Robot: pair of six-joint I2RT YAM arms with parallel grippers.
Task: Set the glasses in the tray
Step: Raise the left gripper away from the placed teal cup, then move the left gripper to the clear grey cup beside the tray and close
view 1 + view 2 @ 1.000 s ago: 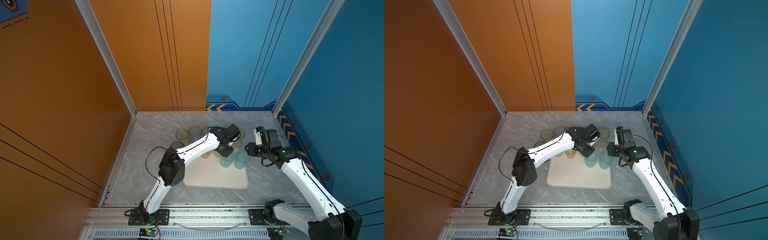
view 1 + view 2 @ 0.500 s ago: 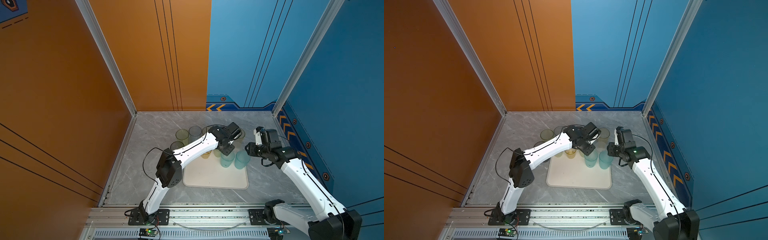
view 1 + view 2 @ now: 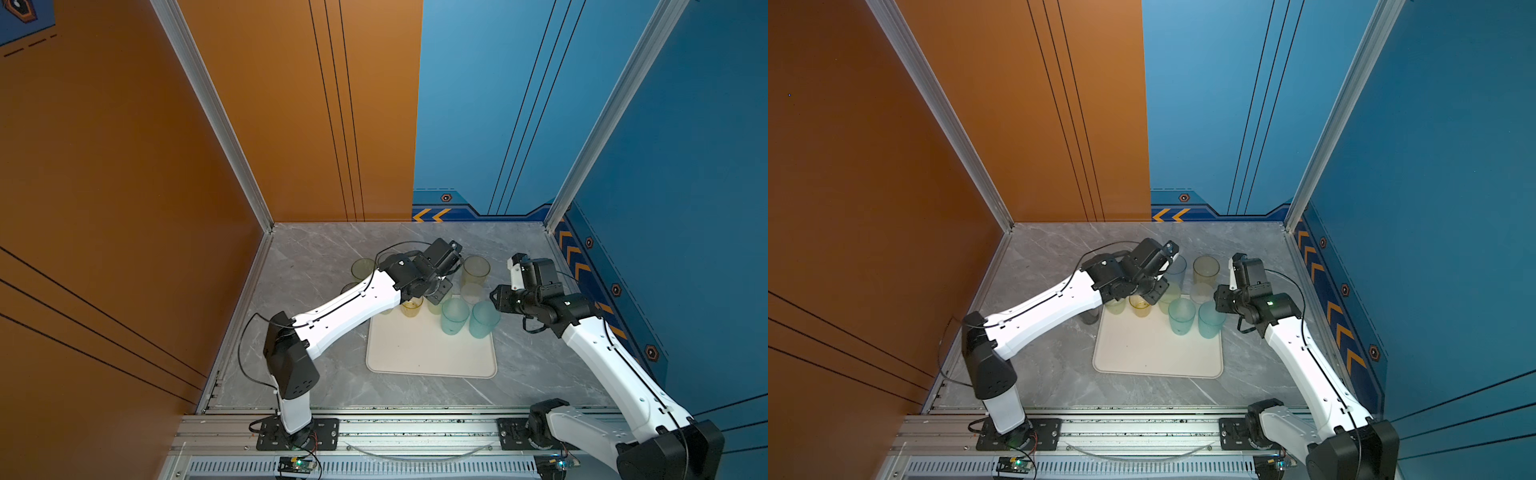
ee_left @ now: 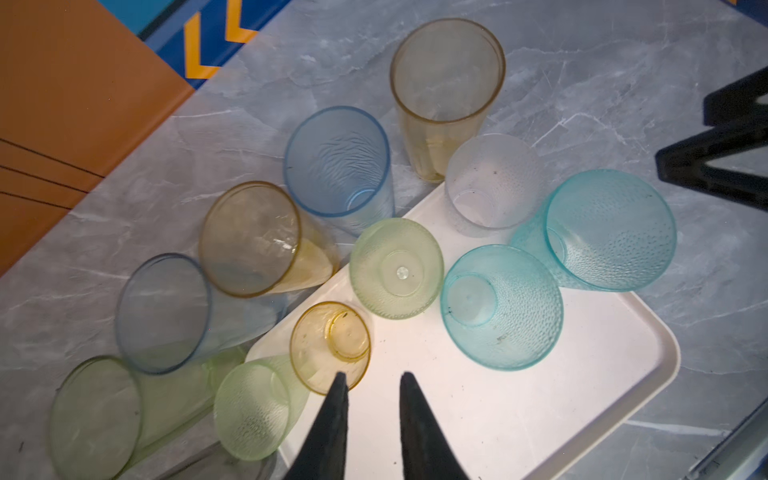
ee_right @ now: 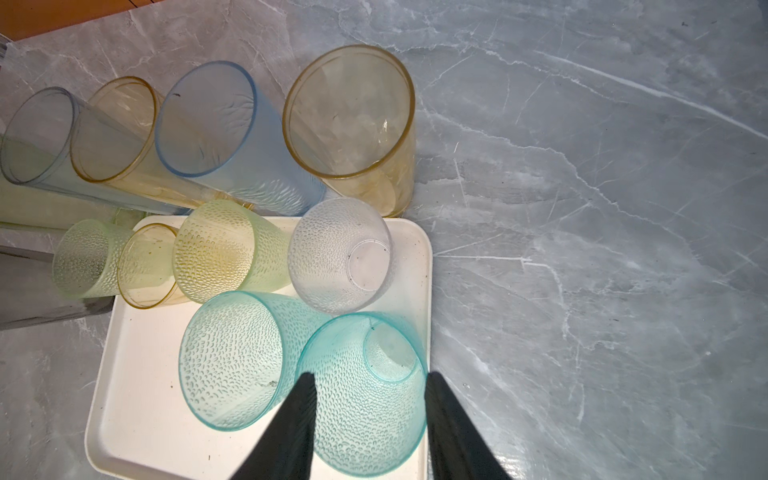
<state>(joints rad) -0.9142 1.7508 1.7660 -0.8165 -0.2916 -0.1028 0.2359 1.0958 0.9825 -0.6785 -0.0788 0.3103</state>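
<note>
The left arm [image 3: 345, 309] and right arm [image 3: 611, 365] match: glossy white shells on the long links, matte black housings at every joint and base. Thin black cables [image 3: 239, 353] loop alongside. The fingers [image 4: 330, 428] are black tapering wedges.

Short glasses [image 3: 455, 316] stand along the tray's [image 3: 432, 357] far edge, tall glasses [image 3: 476, 270] behind on the table [image 3: 324, 257].

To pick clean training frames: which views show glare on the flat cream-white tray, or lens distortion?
Left wrist view: the flat cream-white tray glares white; translucent tumblers splay outward from wide-angle distortion. Right wrist view: milder glare. Both top views: even light.
</note>
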